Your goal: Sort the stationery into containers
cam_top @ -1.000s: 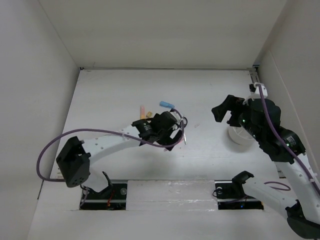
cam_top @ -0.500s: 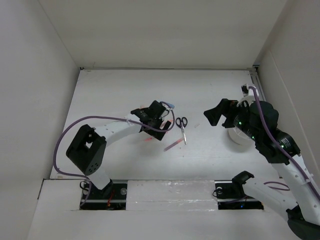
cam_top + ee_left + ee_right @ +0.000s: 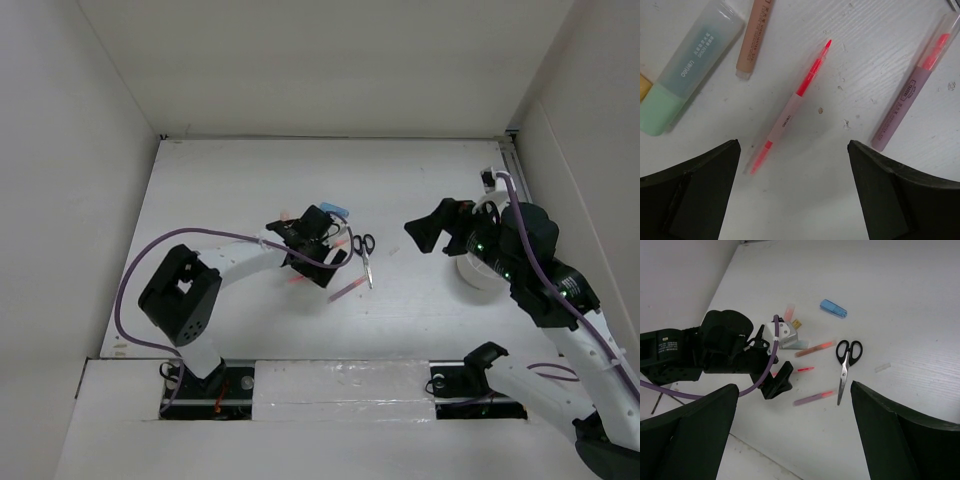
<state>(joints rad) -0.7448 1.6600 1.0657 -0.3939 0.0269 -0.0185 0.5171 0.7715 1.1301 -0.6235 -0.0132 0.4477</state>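
Note:
My left gripper [image 3: 318,260] is open and empty, low over the table among the pens. In its wrist view a thin red pen [image 3: 795,102] lies just ahead between the jaws, with a purple-pink pen [image 3: 914,85] to the right and an orange pen [image 3: 755,40] and a mint-green marker [image 3: 685,75] to the left. Black-handled scissors [image 3: 364,252] lie right of the left gripper and also show in the right wrist view [image 3: 845,365]. A light-blue marker [image 3: 833,308] lies farther back. My right gripper [image 3: 440,225] is open and empty, raised left of the white cup [image 3: 478,275], which my arm mostly hides.
A small clear cap [image 3: 882,367] lies right of the scissors. A pink marker [image 3: 789,311] and a tiny yellow piece [image 3: 796,324] sit behind the left wrist. White walls enclose the table on the left, back and right.
My left gripper has come down and a little left off the scissors, uncovering them and the pens. My right gripper has edged left.

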